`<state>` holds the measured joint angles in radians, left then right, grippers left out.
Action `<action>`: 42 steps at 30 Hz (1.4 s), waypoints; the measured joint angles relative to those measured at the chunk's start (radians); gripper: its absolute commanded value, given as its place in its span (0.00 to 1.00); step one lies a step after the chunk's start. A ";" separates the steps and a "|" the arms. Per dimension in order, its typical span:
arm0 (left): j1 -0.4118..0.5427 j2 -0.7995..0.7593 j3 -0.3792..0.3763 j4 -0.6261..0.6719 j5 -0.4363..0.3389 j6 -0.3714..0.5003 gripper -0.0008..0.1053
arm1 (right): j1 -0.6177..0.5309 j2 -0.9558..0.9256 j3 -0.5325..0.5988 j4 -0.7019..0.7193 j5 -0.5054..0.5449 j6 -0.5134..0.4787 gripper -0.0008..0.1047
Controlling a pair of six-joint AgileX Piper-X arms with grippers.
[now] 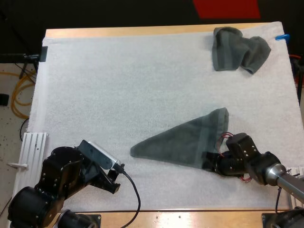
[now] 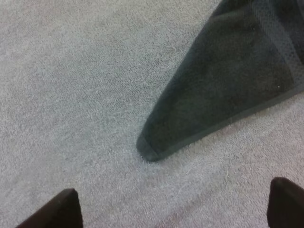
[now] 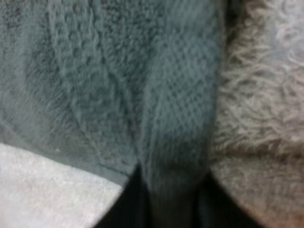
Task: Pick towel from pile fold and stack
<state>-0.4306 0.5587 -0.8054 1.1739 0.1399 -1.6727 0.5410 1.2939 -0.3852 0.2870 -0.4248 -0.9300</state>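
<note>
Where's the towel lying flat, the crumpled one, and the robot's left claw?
flat towel (image 1: pixel 183 142), high view: middle of its triangular spread.
crumpled towel (image 1: pixel 237 50), high view: centre of the bunch.
left gripper (image 2: pixel 176 190), left wrist view: midway between its two open fingertips.

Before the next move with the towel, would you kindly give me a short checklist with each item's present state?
1. Right tool shut on the flat towel: ok, the fabric is pinched in it.
2. Left tool open and clear of fabric: ok, it hovers over bare mat.
3. Pointed corner of the flat towel exposed ahead of the left tool: ok.
4. Flat towel spread square for folding: not ok, it lies as a triangle.
5. Number of layers in the right grip: cannot tell.
6. Crumpled towel apart from the work: ok, at the mat's far right corner.
</note>
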 measured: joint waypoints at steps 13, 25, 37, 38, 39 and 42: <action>0.000 0.235 0.072 -0.092 0.215 -0.094 0.71 | 0.000 -0.220 0.000 0.345 0.122 -0.187 0.01; 0.000 0.645 0.091 -0.293 0.333 -0.150 0.71 | 0.000 -0.278 0.000 0.437 0.134 -0.196 0.01; -0.005 0.940 0.091 -0.399 0.547 -0.182 0.71 | 0.000 -0.278 0.000 0.452 0.136 -0.199 0.01; -0.010 0.962 0.091 -0.409 0.564 -0.182 0.71 | 0.000 -0.278 0.000 0.452 0.136 -0.199 0.01; -0.016 0.983 0.091 -0.421 0.586 -0.182 0.70 | 0.000 -0.278 0.000 0.452 0.136 -0.199 0.01; -0.042 1.024 0.091 -0.451 0.652 -0.185 0.64 | 0.000 -0.278 0.000 0.452 0.137 -0.199 0.01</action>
<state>-0.4731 1.5828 -0.7145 0.7232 0.7923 -1.8575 0.5410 1.0159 -0.3852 0.7390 -0.2878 -1.1287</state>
